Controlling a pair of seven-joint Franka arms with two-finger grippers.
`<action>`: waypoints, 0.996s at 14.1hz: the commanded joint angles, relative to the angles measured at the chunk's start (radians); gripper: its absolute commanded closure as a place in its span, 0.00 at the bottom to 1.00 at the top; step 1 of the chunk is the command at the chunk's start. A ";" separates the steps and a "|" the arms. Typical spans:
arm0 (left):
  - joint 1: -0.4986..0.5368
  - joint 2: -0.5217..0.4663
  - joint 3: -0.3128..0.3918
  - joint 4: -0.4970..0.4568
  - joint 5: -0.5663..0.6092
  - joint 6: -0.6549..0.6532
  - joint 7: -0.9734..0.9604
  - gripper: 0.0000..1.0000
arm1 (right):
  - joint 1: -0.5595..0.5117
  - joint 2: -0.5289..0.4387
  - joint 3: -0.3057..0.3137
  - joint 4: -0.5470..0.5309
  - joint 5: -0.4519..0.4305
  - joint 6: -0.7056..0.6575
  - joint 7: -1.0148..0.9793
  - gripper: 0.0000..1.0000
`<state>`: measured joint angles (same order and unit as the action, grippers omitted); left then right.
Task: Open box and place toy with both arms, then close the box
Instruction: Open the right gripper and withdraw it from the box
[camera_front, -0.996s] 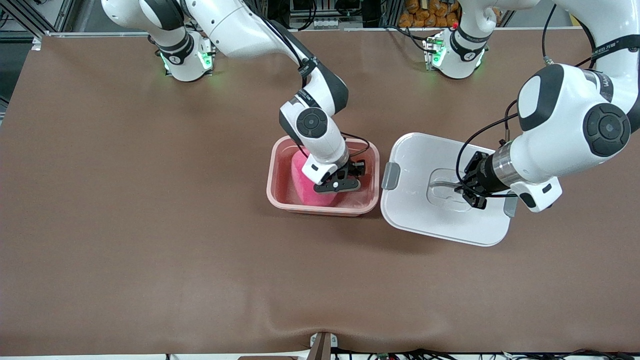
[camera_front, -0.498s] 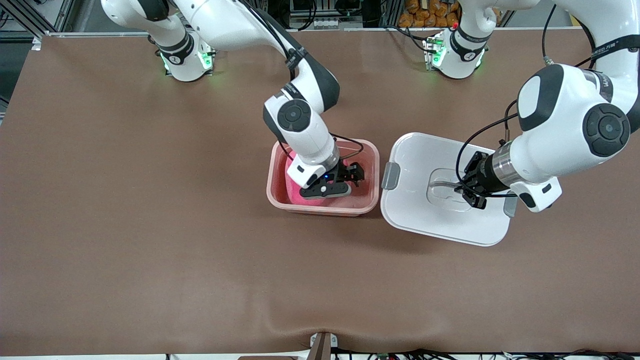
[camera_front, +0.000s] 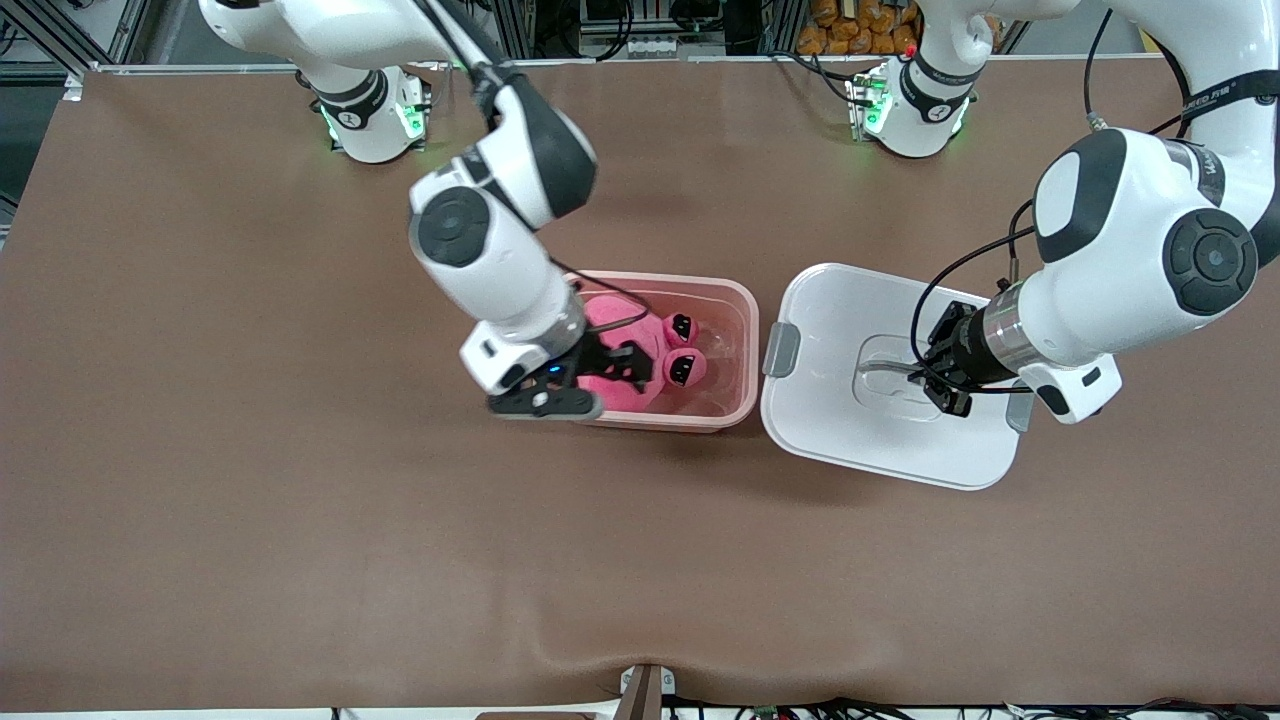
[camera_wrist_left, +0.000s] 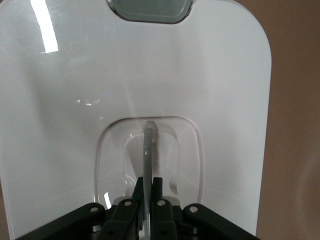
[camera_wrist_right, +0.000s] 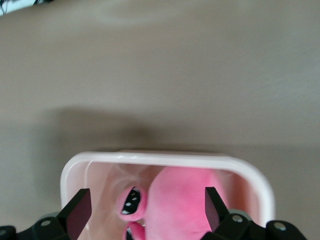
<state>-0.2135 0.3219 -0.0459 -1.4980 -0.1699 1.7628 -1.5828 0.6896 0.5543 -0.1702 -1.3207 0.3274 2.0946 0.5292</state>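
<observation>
— How many things are there?
— One pink box (camera_front: 735, 345), one white lid (camera_front: 850, 440), one pink plush toy (camera_front: 655, 365).
— And grippers?
— Two: left gripper (camera_front: 935, 375), right gripper (camera_front: 615, 368).

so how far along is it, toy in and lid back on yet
Done: the box is open and the toy lies inside it, released. In hand: the right gripper is open over the box's end toward the right arm's side; the left gripper is shut on the handle of the lid, which is held in the air beside the box. Left: putting the lid on the box and closing it.
</observation>
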 joint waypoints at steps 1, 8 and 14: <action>-0.006 -0.018 0.001 -0.004 -0.002 -0.012 0.010 1.00 | -0.080 -0.121 0.018 -0.142 -0.019 -0.002 -0.131 0.00; -0.131 -0.012 0.001 -0.007 0.098 0.026 -0.113 1.00 | -0.278 -0.286 0.009 -0.178 -0.065 -0.272 -0.342 0.00; -0.246 0.025 0.000 -0.010 0.121 0.113 -0.330 1.00 | -0.482 -0.417 0.009 -0.196 -0.090 -0.433 -0.566 0.00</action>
<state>-0.4322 0.3382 -0.0501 -1.5041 -0.0729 1.8373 -1.8439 0.2662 0.2069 -0.1818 -1.4601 0.2571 1.6859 0.0174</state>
